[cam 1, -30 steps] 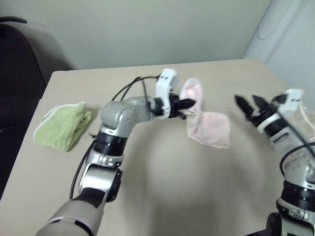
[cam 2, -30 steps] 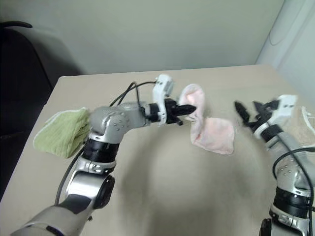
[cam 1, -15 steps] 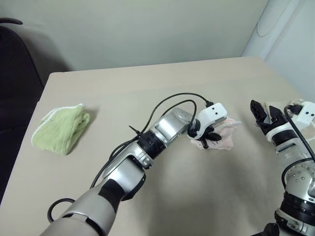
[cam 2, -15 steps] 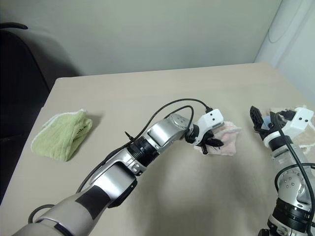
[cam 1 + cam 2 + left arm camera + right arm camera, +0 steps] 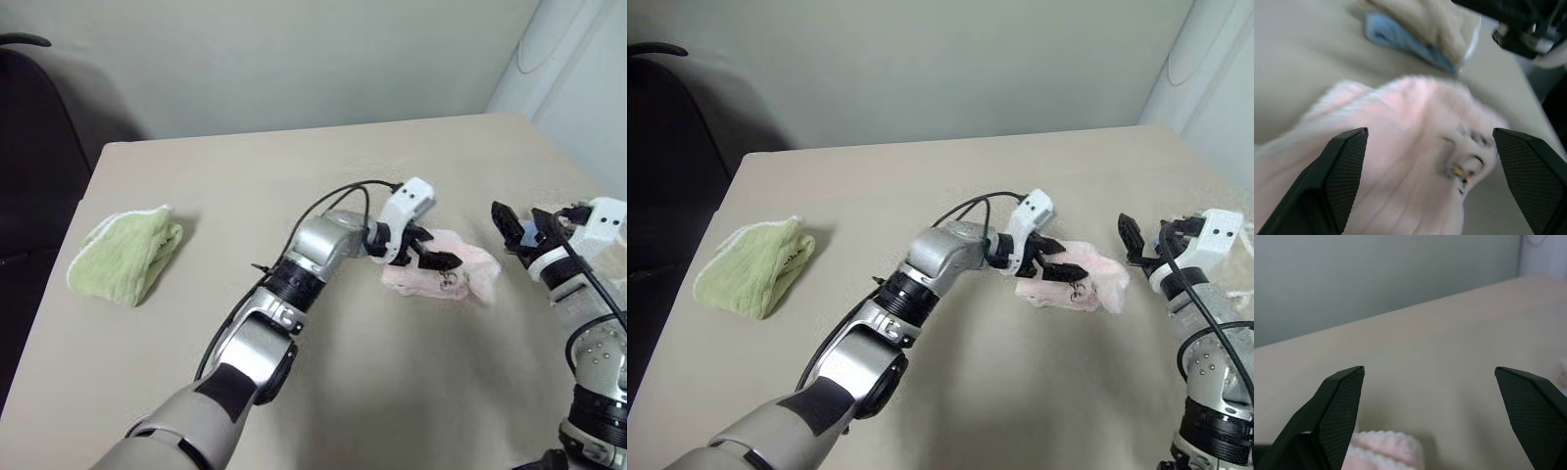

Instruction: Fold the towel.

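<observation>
The pale pink towel [image 5: 446,274] lies in a folded heap on the beige table [image 5: 323,176], right of the middle. Its dark printed mark [image 5: 1464,166] faces up near one end. My left gripper [image 5: 441,249] reaches across from the left and hovers open right over the towel, with its fingers spread on either side of the cloth and nothing pinched. My right gripper [image 5: 519,221] stands open a little to the right of the towel, raised off the table and empty. The right wrist view catches the towel's edge [image 5: 1382,450] below the open right gripper [image 5: 1429,368].
A light green towel [image 5: 127,255] lies bunched at the table's left side. A beige towel [image 5: 1430,19] on something blue [image 5: 1396,36] sits at the table's right edge behind my right arm. A dark chair [image 5: 29,147] stands left of the table. A wall runs behind it.
My left gripper carried the lifted towel end down and to the right, then opened and let go. The towel now lies doubled over on the table. The right arm barely moved.
</observation>
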`<act>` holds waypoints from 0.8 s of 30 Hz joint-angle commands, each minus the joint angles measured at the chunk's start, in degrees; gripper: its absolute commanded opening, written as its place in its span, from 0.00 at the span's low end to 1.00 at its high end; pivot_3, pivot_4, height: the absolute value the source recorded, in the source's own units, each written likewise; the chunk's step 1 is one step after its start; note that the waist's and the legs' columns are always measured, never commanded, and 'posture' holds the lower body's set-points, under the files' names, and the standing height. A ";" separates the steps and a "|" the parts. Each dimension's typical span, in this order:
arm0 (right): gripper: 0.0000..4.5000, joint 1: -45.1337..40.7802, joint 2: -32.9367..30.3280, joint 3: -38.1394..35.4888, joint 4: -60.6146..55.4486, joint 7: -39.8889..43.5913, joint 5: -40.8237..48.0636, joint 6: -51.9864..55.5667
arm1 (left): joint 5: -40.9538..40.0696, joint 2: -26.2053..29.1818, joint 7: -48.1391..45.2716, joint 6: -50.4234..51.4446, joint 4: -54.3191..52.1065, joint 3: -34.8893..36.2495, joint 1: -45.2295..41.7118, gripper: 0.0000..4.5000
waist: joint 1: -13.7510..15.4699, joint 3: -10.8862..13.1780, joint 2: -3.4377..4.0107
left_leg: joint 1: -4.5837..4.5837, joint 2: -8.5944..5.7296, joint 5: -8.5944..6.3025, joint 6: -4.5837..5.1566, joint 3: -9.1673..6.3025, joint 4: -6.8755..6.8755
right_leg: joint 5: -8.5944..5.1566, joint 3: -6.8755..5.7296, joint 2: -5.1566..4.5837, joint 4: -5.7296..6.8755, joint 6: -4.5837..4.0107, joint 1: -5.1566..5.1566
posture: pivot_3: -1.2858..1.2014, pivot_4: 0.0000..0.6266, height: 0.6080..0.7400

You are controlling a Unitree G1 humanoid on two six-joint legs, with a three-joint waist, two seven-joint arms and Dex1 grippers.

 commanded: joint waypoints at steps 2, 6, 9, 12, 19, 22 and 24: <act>0.86 0.19 -6.08 1.54 -2.16 5.29 2.47 4.06 | -1.85 0.88 2.35 0.04 -3.38 5.19 0.65 0.85 | 0.04 0.00 0.00 | 0.00 -0.01 0.01 0.01 0.02 0.01 | 0.00 0.00 -0.02 0.00 0.01 0.00 | 0.52 0.24 0.96; 0.55 2.27 -7.70 5.71 -2.55 7.28 1.86 6.22 | -0.78 0.65 2.47 -2.29 -2.57 4.80 1.77 0.53 | 0.15 0.00 0.00 | 0.00 -0.01 0.02 -0.01 0.04 0.03 | -0.03 -0.01 -0.03 0.00 0.04 0.02 | 0.52 0.24 0.96; 0.32 3.94 -6.30 8.69 -0.79 8.05 1.14 6.36 | 1.67 0.01 1.08 -4.50 -0.94 0.99 3.49 0.29 | 0.22 0.00 0.00 | -0.01 -0.02 0.03 -0.03 0.04 0.05 | -0.03 -0.01 -0.05 0.00 0.05 0.01 | 0.52 0.24 0.96; 0.08 5.94 -5.08 12.26 2.53 8.26 -1.34 5.90 | 5.05 -0.63 0.66 -6.45 3.19 -3.09 4.39 0.05 | 0.30 0.00 0.00 | -0.02 -0.03 0.01 0.01 0.03 0.17 | -0.02 -0.03 -0.07 0.00 0.08 0.05 | 0.52 0.24 0.96; 0.08 8.17 -3.88 17.60 8.41 7.85 -8.23 3.00 | 13.15 -1.58 3.99 -11.96 14.36 -7.57 4.89 0.05 | 0.16 -0.08 0.05 | 0.02 -0.03 -0.12 0.24 0.02 0.53 | 0.08 -0.03 -0.10 0.02 0.19 0.27 | 0.52 0.24 0.96; 0.08 8.07 -3.61 15.27 6.49 8.49 -7.77 1.01 | 8.71 -1.99 3.88 -11.53 11.16 -1.08 5.29 0.05 | 0.10 -0.07 0.05 | 0.34 -0.06 -0.24 0.42 -0.01 0.76 | 0.02 -0.04 -0.09 0.00 0.14 0.70 | 0.52 0.24 0.96; 0.08 8.02 -3.74 13.66 4.64 9.32 -6.65 -0.03 | 4.37 -1.90 3.28 -9.18 7.75 3.97 5.49 0.05 | 0.03 -0.03 0.10 | 0.36 -0.12 -0.35 0.53 0.01 0.76 | -0.22 0.00 -0.10 -0.01 -0.02 0.74 | 0.52 0.24 0.96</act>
